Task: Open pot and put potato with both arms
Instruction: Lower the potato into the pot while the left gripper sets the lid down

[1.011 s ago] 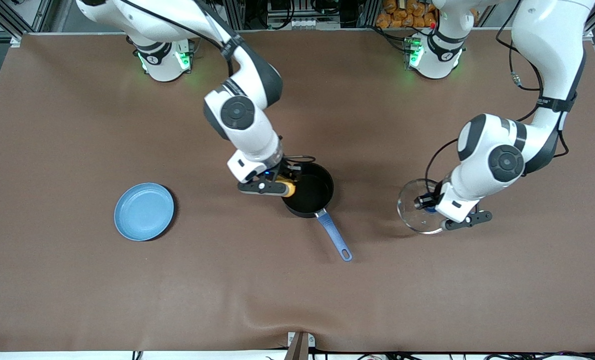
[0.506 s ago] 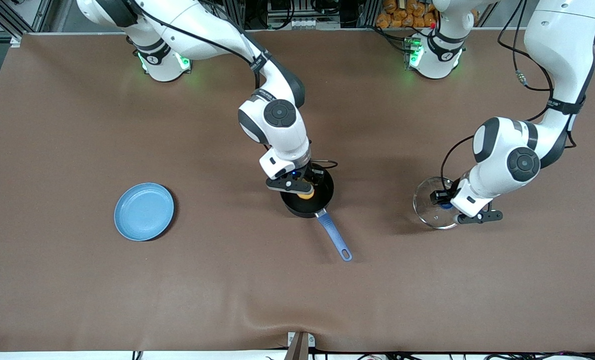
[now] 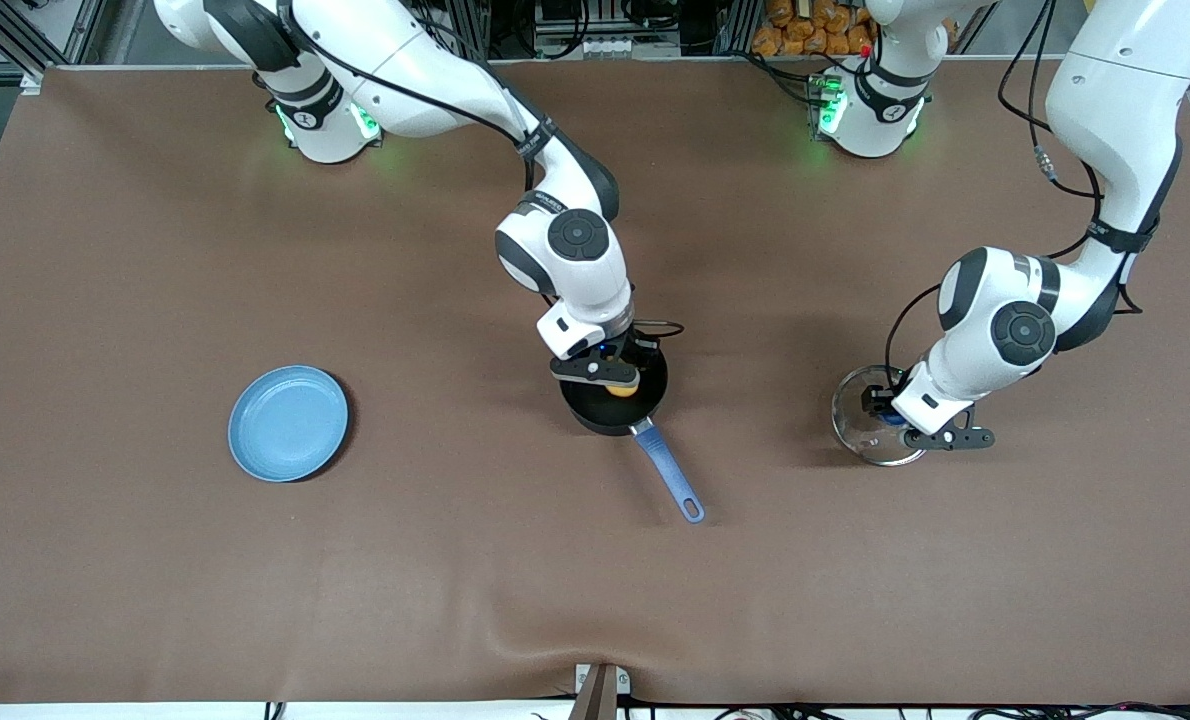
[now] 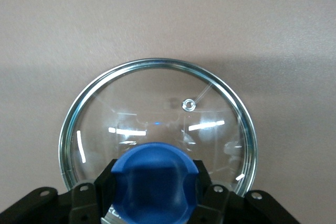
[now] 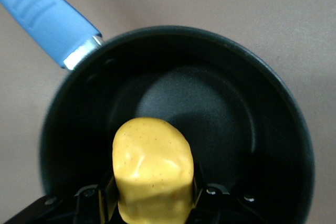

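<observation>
While the light-blue plate point(image 3: 288, 423) lies with nothing on it at the lower left of the front view, toward the right arm's end of the table point(image 3: 155, 580), the black pot point(image 3: 595, 412) sits at the frame's centre with its lid off. Its blue handle point(image 3: 670, 482) slants down toward the front camera, a hole at its tip. The right gripper point(image 3: 610, 385) hangs over the pot's open mouth, its 2 fingers clamped on the yellow-orange potato point(image 3: 617, 391). In the right wrist view the potato point(image 5: 152, 174) fills the space between the fingers, held above the pot's dark inside point(image 5: 210, 114), which holds nothing. At the middle right of the front view, toward the left arm's end, the left gripper point(image 3: 890, 415) pinches the blue knob point(image 4: 154, 182) of the glass lid point(image 3: 870, 430). The left wrist view shows the lid point(image 4: 157, 114) with its steel rim level over the brown cloth, 1 small vent hole in the glass. Whether the lid touches the table, I cannot tell.
</observation>
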Tool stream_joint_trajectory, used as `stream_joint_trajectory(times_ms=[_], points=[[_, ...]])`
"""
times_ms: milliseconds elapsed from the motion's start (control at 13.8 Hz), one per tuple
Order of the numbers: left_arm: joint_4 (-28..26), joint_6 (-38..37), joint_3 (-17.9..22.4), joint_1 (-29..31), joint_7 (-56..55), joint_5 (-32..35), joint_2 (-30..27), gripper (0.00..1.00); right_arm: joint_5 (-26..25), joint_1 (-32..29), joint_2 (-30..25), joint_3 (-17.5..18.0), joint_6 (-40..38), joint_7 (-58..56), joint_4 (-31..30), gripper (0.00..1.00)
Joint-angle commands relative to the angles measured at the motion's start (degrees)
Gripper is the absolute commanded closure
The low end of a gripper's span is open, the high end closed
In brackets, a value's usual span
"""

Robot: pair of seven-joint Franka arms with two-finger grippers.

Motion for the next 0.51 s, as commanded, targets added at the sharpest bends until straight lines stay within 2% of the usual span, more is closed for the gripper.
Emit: stream_joint_trajectory(times_ms=[0, 144, 289, 433], points=[[-0.4, 0.8, -0.7, 2.1, 0.2, 3.6, -1.2, 0.0, -2.5, 0.4, 1.5, -0.6, 0.0, 0.8, 1.9, 1.0], [-0.1, 0.5, -1.3, 2.2, 0.7, 3.6, -3.3, 0.0, -3.9, 0.2, 2.1, -0.6, 0.0, 0.4, 1.9, 1.0], [0.0, -0.6, -3.9, 2.3, 0.1, 3.1, -6.6, 0.0, -4.8, -0.1, 3.1, -0.6, 1.3, 0.1, 2.0, 1.0], [2.1, -5.7, -7.2, 2.4, 0.1, 2.0, -9.2, 0.0, -4.7, -0.3, 3.6, -0.5, 2.3, -0.9, 2.1, 1.0]])
